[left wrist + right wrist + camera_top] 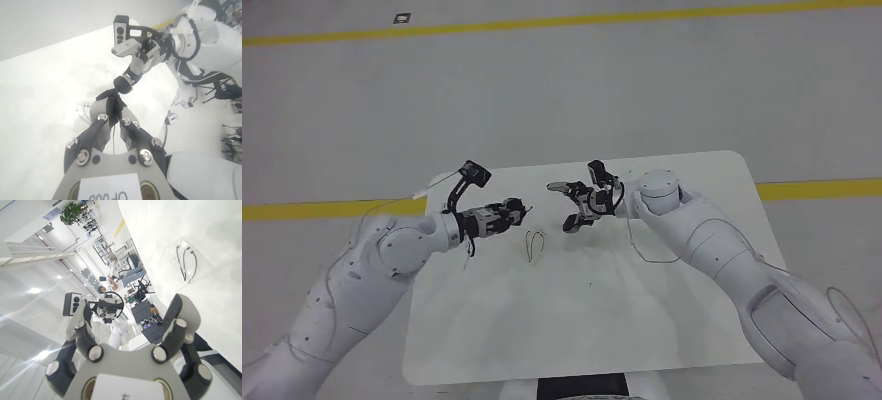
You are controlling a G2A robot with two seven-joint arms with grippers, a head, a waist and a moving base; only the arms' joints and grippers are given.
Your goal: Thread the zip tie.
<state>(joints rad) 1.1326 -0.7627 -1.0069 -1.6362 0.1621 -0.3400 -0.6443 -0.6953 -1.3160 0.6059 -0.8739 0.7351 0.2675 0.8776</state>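
Zip tie [114, 136], a thin black strip, ran between the fingertips of the left gripper [112, 98] and back towards its palm. The claw was pressed together on it, the black pads [110, 106] meeting around the strip. In the top view the left gripper [520, 210] was held above the far middle of the white table [642, 330], pointing across at the right gripper [564, 205].

The right gripper [130, 302] faced it with its claw spread wide and nothing between the fingers. From the left wrist, one dark padded fingertip [122, 86] of the right gripper [121, 68] sat just beside the left fingertips; whether it touched them I could not tell.

Below the two grippers, slightly nearer the robot, three more ties [178, 256] lay side by side in a clear tray [170, 255] on the table. In the top view these ties [534, 243] showed as thin curved lines, apart from both claws. The tray's edge [81, 103] was just visible behind the left fingers.
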